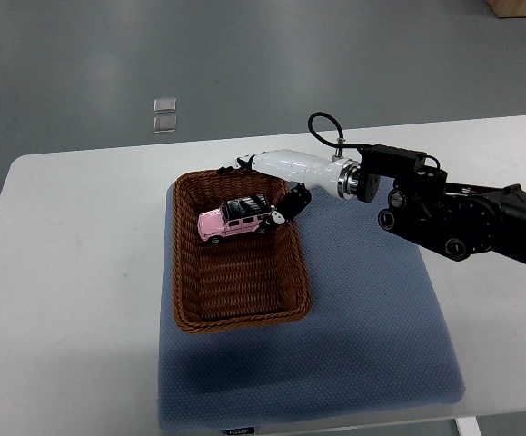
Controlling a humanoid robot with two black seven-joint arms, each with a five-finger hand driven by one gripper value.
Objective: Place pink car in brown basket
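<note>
Nearest the camera lies a blue-grey textured cloth mat [372, 345], spread over the near right part of the white rectangular table [72, 272], presumably to give the work a soft, non-slip base. On the mat's left portion rests the brown woven wicker basket [244, 313], a rectangular tray with low walls, its long side running from near to far.

Inside the basket's far half sits the pink toy car with a black roof [235, 221], lying crosswise with its length running left to right. It appears to rest on the basket floor.

Reaching in from the right edge, the robot's right hand [276, 186], white-shelled with black fingers, extends leftward over the basket's far right corner. Its forearm is roughly level and points left. Black fingers [292, 203] curl down at the car's right end and seem to touch it, but the hand looks mostly open, the toy likely already set down.

No left arm shows.

Two small clear square pieces [164, 113] lie on the grey floor beyond the table.
</note>
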